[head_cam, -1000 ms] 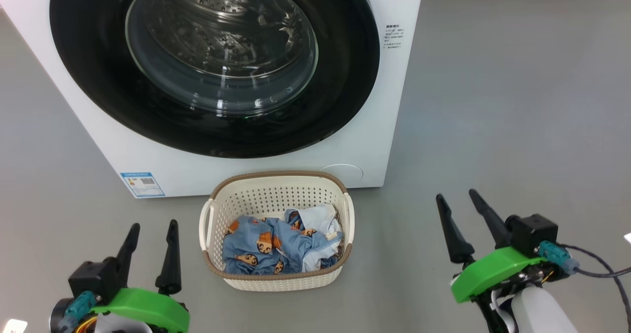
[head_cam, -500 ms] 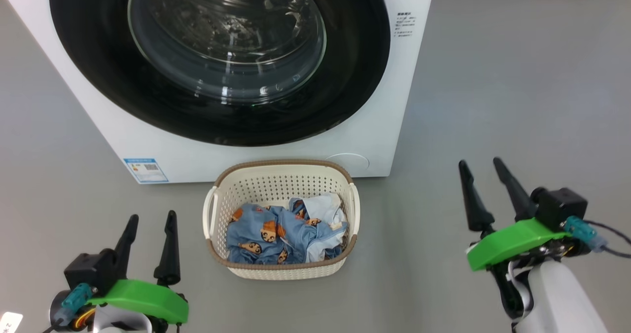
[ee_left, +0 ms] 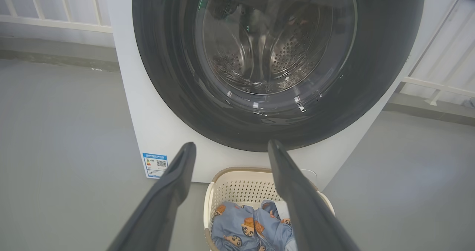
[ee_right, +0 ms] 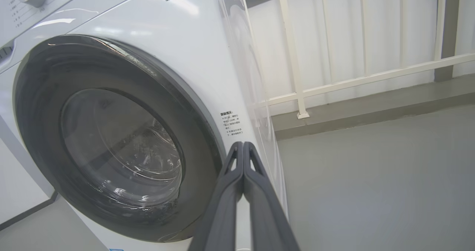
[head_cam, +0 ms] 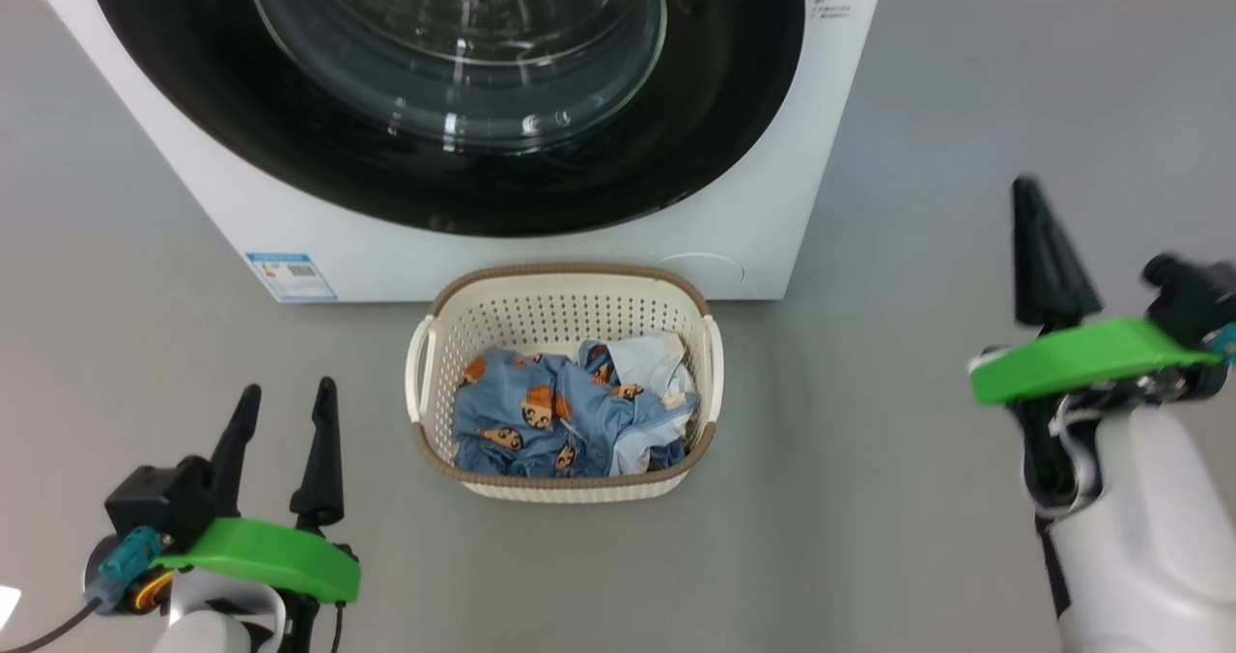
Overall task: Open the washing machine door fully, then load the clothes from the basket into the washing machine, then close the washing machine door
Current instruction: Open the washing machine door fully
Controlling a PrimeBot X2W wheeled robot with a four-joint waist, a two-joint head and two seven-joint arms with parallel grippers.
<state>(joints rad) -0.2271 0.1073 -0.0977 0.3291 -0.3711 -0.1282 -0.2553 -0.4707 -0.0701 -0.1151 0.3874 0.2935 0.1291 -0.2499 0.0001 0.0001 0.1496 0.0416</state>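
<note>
Before the shut washing machine door (head_cam: 454,83), the basket (head_cam: 565,273) holds the clothes (head_cam: 565,421), the left gripper (head_cam: 287,389) hangs spread beside it, and the right gripper (ee_right: 243,146) is pinched together.

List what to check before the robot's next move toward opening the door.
1. Door state: the washing machine door lies shut against the washing machine. Ok.
2. Handle or grip spot on the door: none visible. Cannot tell.
3. Right gripper: fingers together, empty, pointing at the door's right rim. Ok.
4. Left gripper: open, empty, low beside the basket. Ok.
5. Clothes: all inside the basket. Ok.
6. Basket out of the door's swing: it stands close under the door. Cannot tell.
</note>
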